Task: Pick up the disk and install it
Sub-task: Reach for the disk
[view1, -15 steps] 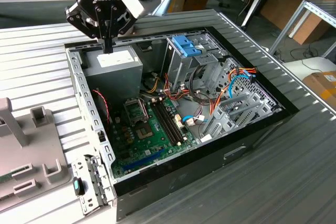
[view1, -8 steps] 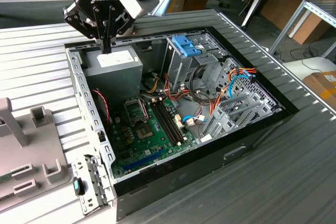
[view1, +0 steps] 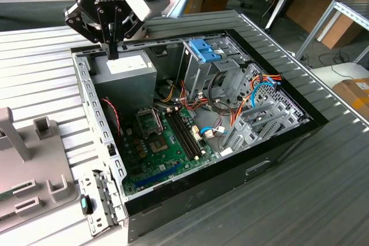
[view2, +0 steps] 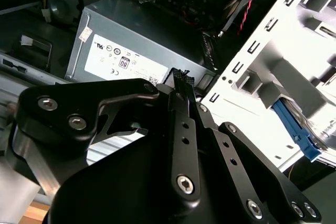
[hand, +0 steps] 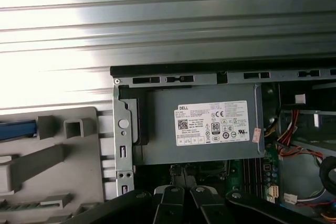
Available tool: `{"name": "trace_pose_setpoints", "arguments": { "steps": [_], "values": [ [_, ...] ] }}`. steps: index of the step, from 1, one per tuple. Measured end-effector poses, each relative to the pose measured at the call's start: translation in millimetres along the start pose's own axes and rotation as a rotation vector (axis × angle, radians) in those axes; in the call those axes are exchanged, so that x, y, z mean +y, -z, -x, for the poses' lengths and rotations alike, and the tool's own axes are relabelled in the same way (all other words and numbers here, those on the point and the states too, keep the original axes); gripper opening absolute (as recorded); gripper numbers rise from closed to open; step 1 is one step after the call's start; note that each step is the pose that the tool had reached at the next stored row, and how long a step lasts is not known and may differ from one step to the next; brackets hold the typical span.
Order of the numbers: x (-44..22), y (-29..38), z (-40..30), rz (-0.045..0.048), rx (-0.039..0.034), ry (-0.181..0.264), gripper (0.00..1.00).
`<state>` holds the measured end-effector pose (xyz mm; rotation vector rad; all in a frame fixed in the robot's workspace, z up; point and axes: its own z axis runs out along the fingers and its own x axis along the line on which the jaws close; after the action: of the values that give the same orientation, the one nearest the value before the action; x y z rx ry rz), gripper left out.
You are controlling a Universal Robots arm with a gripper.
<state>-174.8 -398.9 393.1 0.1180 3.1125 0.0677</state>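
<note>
The disk shows as a blue carrier edge (hand: 17,129) resting in a grey holder (hand: 58,161) beside the open computer case; in the second wrist view the same blue edge (view2: 295,131) runs along a slot of the holder (view2: 262,61). Its metal body is mostly hidden. My gripper (view1: 113,50) hangs over the case's back corner, just above the grey power supply box (view1: 128,72), well apart from the disk. The fingers stand together with nothing between them, as seen in both wrist views (hand: 184,174) (view2: 181,80).
The open case (view1: 271,142) holds a green motherboard (view1: 167,142), coloured cables (view1: 259,84) and a metal drive cage (view1: 202,76) topped by a bare blue plastic bracket (view1: 204,50). The power supply's white sticker (hand: 212,123) faces the first wrist camera. A ribbed metal table (hand: 168,19) surrounds the case.
</note>
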Motion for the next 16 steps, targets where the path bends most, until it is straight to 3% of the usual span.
{"name": "trace_pose_setpoints", "arguments": {
  "steps": [16],
  "values": [
    [-1.2,0.4,-15.8,0.0,0.0,0.0,0.11]
  ]
}}
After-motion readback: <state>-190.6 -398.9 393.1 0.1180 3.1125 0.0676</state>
